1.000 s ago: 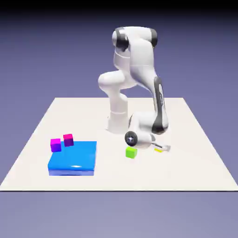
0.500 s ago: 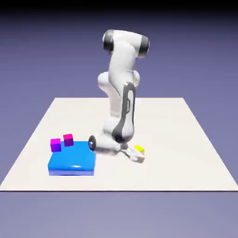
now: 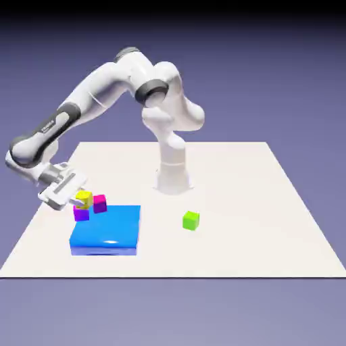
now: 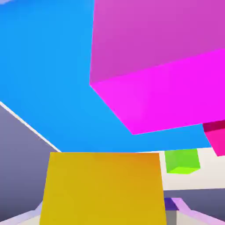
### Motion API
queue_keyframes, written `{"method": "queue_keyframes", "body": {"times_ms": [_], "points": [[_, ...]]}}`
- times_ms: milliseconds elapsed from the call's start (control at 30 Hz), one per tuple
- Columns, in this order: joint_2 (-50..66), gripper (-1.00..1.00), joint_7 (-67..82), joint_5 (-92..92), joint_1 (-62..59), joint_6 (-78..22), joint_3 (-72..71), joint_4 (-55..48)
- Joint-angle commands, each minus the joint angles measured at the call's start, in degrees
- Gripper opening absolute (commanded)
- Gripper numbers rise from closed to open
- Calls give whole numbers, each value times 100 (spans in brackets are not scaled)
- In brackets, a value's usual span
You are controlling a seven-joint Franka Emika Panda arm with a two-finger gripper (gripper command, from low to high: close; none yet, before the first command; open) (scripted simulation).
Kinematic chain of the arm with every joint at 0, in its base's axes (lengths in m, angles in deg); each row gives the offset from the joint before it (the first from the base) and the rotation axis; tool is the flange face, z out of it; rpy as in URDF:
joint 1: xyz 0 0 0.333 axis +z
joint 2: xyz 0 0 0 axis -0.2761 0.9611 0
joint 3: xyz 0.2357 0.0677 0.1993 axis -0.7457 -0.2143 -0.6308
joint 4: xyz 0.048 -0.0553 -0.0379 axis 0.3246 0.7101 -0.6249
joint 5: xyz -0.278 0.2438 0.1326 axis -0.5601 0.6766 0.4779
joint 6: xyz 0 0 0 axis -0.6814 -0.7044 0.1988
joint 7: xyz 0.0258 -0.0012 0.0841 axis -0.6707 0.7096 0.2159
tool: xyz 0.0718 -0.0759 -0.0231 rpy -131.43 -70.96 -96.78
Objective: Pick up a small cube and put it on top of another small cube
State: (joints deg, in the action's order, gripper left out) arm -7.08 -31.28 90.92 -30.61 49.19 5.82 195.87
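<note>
The yellow cube (image 3: pixel 84 197) has been carried from beside the lime-green cube (image 3: pixel 190 219) to just above the violet-magenta cube (image 3: pixel 81 213).

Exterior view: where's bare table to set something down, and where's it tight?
Free: the table on the exterior view's right beyond the lime-green cube, and the front strip below it. Crowded: the exterior view's left, where the gripper holds the yellow cube over the violet-magenta cube, beside the pinker cube and blue block.
</note>
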Motion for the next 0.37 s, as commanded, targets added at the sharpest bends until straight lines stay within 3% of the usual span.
{"method": "queue_keyframes", "body": {"times_ms": [0,133,167,333], "points": [[0,-100,3,-9,0,-2,0,-1],[90,-100,203,330,459,570,-194,671],[90,100,203,330,460,570,-194,671],[0,100,3,-9,0,-2,0,-1]]}}
